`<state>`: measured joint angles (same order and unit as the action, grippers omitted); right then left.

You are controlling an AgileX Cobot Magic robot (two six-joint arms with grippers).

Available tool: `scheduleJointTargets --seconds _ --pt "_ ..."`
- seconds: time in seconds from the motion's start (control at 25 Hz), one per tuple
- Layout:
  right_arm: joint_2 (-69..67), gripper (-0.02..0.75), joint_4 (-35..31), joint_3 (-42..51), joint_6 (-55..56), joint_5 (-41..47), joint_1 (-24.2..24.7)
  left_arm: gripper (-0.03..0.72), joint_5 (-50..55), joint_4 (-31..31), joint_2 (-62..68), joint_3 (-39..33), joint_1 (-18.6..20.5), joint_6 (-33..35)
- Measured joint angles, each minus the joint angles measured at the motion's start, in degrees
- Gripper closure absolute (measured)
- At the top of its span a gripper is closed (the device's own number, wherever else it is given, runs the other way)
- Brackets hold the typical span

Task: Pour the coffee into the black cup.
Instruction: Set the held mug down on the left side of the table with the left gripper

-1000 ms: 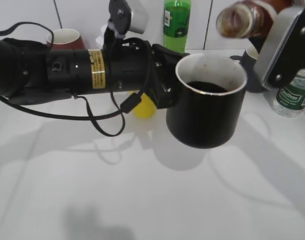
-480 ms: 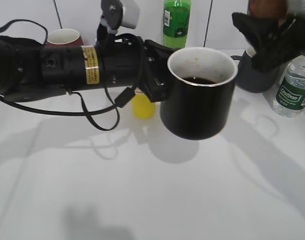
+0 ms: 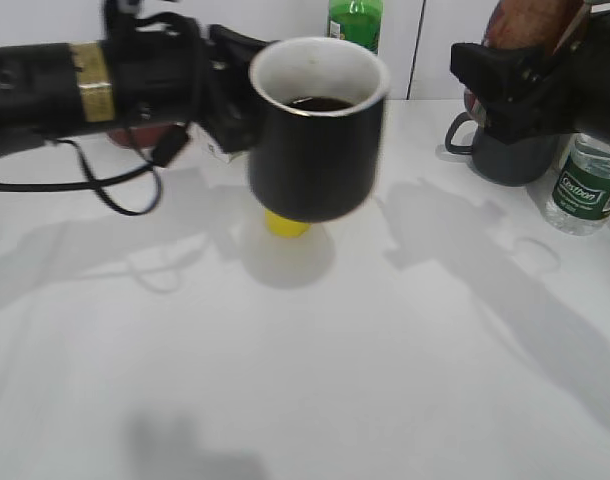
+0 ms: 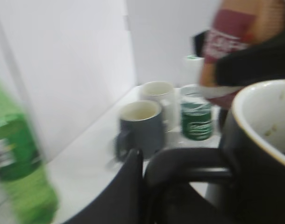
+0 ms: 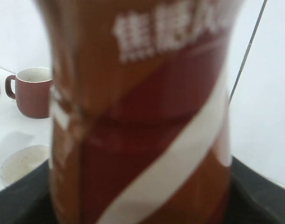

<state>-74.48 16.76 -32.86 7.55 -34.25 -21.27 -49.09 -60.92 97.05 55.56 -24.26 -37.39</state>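
Observation:
The black cup [image 3: 320,150] hangs in the air at the middle back, with dark coffee [image 3: 320,103] in it. My left gripper [image 3: 233,95] is shut on its handle; in the left wrist view a finger of that gripper [image 4: 149,175] lies against the loop handle of the cup [image 4: 264,154]. My right gripper [image 3: 520,85] is at the upper right, shut on the brown coffee bottle [image 3: 530,25], which it holds about upright above the dark grey mug. The bottle [image 5: 142,112] fills the right wrist view and also shows in the left wrist view [image 4: 233,42].
A yellow cup [image 3: 285,224] stands under the black cup. A green bottle [image 3: 355,22] is at the back. The dark grey mug [image 3: 505,155] and a green-labelled water bottle [image 3: 588,185] stand at the right. A maroon mug [image 5: 32,91] and a white mug [image 4: 159,93] stand on the white table [image 3: 315,370].
The bottle has swung from tipped over the cup to upright and drawn back right. My left arm has carried the cup left and higher, over the yellow cup.

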Motion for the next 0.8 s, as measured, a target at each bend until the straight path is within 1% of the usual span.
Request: scheduleJointTargets --seconds 0.16,0.56,0.72,0.8 --pt "0.00 0.210 0.00 0.00 0.17 0.00 0.00 0.654 -0.12 -0.05 -2.37 -2.84 4.59 0.00" --pt "0.00 0.210 0.00 0.00 0.15 -0.01 0.00 0.654 -3.05 0.21 -5.96 -10.22 19.77 0.00" --pt "0.00 0.210 0.00 0.00 0.15 -0.15 0.00 0.654 -3.18 1.58 -6.09 -13.36 24.28 0.23" --pt "0.00 0.210 0.00 0.00 0.15 -1.04 0.00 0.654 -3.23 4.18 -6.09 -14.50 25.60 2.31"
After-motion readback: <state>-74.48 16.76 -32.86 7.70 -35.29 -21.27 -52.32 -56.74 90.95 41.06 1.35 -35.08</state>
